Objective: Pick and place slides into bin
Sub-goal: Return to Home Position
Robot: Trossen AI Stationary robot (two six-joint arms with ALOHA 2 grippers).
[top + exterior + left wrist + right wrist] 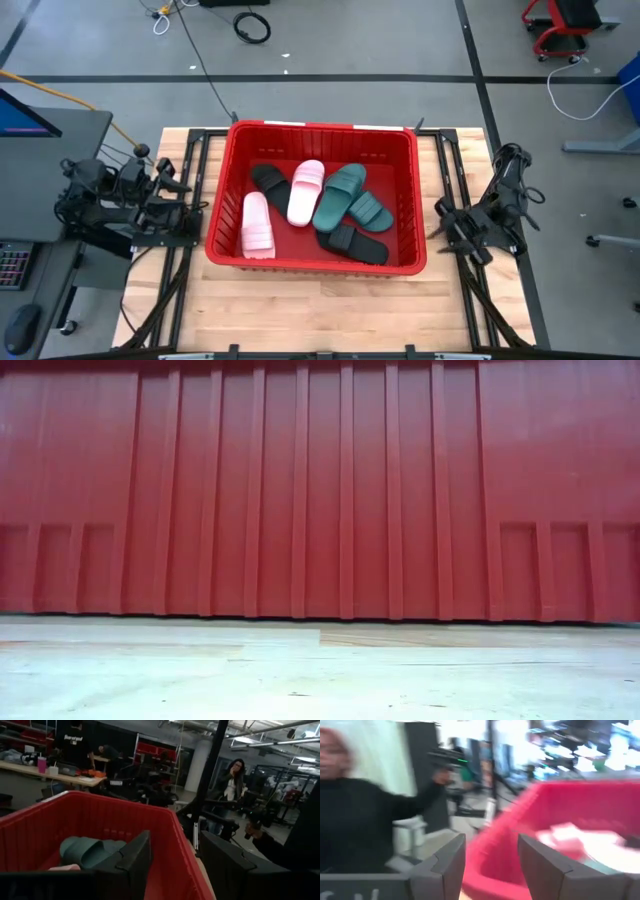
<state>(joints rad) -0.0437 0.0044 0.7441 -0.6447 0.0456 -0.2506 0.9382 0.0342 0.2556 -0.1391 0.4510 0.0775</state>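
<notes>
1. Slides [305, 190]: all six lie inside the red bin [320, 127], at the middle of the bench [300, 310].
2. Left claw [177, 845] rests at nine o'clock of the bin and right claw [491, 842] at three; both are released and empty.
3. Each claw sits just beside a bin wall, so a swing inward would likely knock the bin askew.
4. A person [365, 820] shows beyond the right arm; if they reach in, the arm could hit them.

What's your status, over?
Left gripper open, empty, left of bin. Right gripper open, empty, right of bin. All six slides in bin. No obstruction seen.
</notes>
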